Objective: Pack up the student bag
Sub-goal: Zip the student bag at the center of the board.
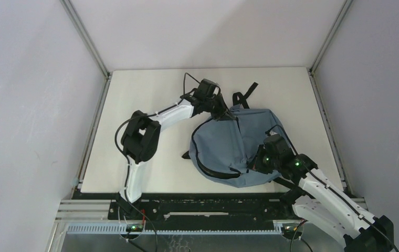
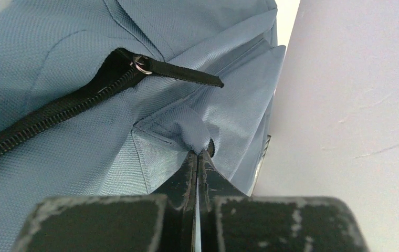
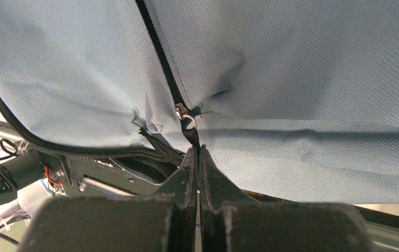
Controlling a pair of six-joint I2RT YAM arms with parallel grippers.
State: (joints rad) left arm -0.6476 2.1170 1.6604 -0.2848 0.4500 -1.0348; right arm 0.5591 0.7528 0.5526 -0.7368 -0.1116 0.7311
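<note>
The pale counter (image 1: 145,94) is carrying the student bag (image 1: 234,142), a dusty-blue fabric backpack that is lying flat on it. The bag's black straps (image 1: 244,94) are trailing off its far edge.

The left arm (image 1: 145,136) is reaching across to the bag's far left corner. The right arm (image 1: 323,194) is coming in at the bag's near right edge.

A black zipper (image 2: 55,113) is running along the bag's seam, and in the overhead view it is curving around the bag's left side.

The left fingers (image 2: 197,163) are pressing together on a small fold of the bag's blue fabric, just below the end of the zipper. The right fingers (image 3: 197,157) are also pressing together, and they are pinching the near zipper pull (image 3: 192,137), a short black strap that is hanging from a metal ring on the slider.

Beside the left fingers, the far zipper pull (image 2: 187,73) is lying loose on the bag's fabric, and nothing is touching it.
</note>
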